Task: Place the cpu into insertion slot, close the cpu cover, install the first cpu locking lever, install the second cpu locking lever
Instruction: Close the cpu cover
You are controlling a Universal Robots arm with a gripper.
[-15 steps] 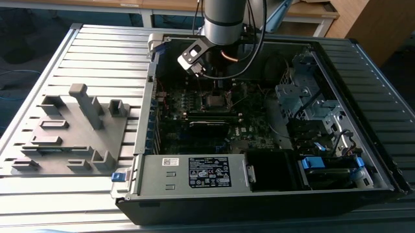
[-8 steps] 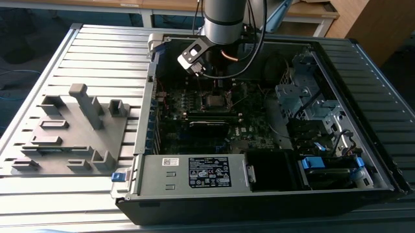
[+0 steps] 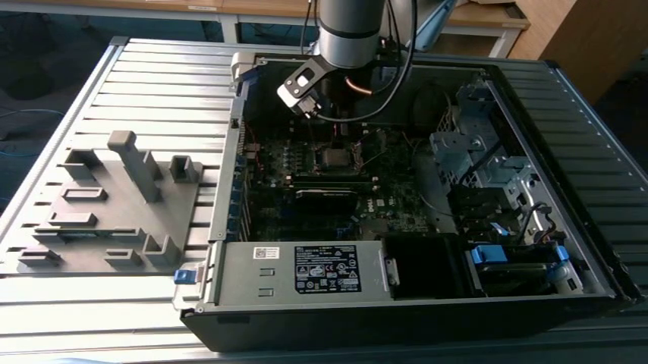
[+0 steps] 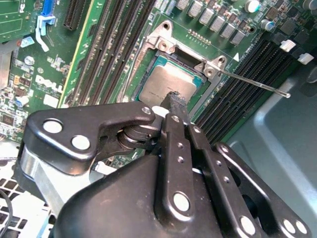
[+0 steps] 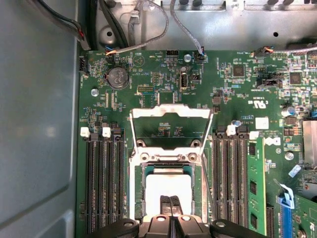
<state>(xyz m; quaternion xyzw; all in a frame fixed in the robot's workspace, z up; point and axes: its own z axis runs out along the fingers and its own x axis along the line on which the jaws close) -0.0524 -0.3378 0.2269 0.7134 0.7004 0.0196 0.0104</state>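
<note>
Claw (image 3: 308, 108) at the end of the arm, reaching down into the open computer case. Its fingers are drawn together with nothing seen between them.

In the exterior view, reading from left to right:
- **(a)** Grey fixture plate (image 3: 102, 220), well apart from the claw on the exterior view's left.
- **(b)** The claw itself.
- **(c)** Insertion slot (image 3: 332, 158), near the fingertips and just in front of them in the exterior view.
- **(d)** Metal drive cage (image 3: 476, 152), well apart on the exterior view's right.

In the first wrist view, the cpu (image 5: 168, 184) lies flat and square inside the slot, directly ahead of the fingertips. They overlap its nearest edge, though contact cannot be judged.

Beyond the cpu, on the same line out from the claw, the cpu cover (image 5: 171, 110) is swung open. Its hinged edge sits beside the slot, and bare green board shows through its window.

In the second wrist view, a thin locking lever (image 4: 252, 83) juts out from the slot's corner, across the memory slots (image 4: 247, 99) beside it and apparently unlatched.

Judged status: the cpu is seated, and the cover and levers are not yet closed. The governing relation is that the cover lies past the cpu from the claw, folding back toward the fingertips.
</note>
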